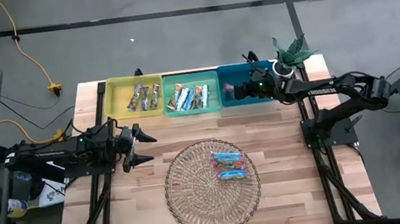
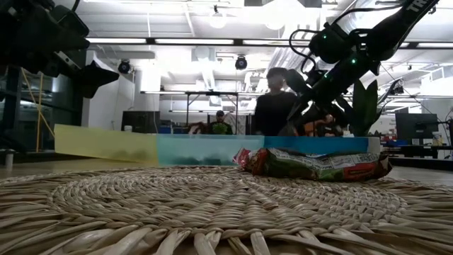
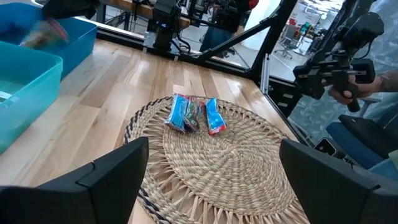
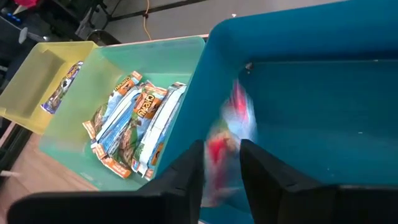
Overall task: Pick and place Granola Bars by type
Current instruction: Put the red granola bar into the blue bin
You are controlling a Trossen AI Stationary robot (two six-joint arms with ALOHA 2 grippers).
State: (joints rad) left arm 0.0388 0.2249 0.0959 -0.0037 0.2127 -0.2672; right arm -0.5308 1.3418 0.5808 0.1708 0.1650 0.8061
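Two blue granola bars [image 1: 230, 164] and a green-red one between them lie flat on the round wicker tray [image 1: 196, 201]; they also show in the left wrist view as granola bars [image 3: 194, 115]. Brown-silver bars [image 1: 144, 98] lie in the yellow bin, light blue-white bars [image 4: 134, 124] in the green bin. My right gripper [image 4: 222, 168] hangs over the blue bin [image 4: 311, 118], slightly open. A blurred teal-pink bar [image 4: 227, 140] shows between and just beyond its fingers. My left gripper [image 3: 214, 180] is wide open and touches nothing. It hovers left of the tray as left gripper [image 1: 141, 143]. My right gripper points down and toward the bins' left over the blue bin's inside. The blurred teal-pink bar [image 4: 214, 180] stands upright in the gap between the fingers. I cannot tell whether the fingers touch it.
Three bins stand in a row along the far edge: yellow [image 1: 138, 114], green [image 1: 193, 110] and blue [image 1: 249, 102]. A potted plant [image 1: 290, 50] stands at the far right corner. People show in the room behind the table. Bare wood lies between the tray and the bins.
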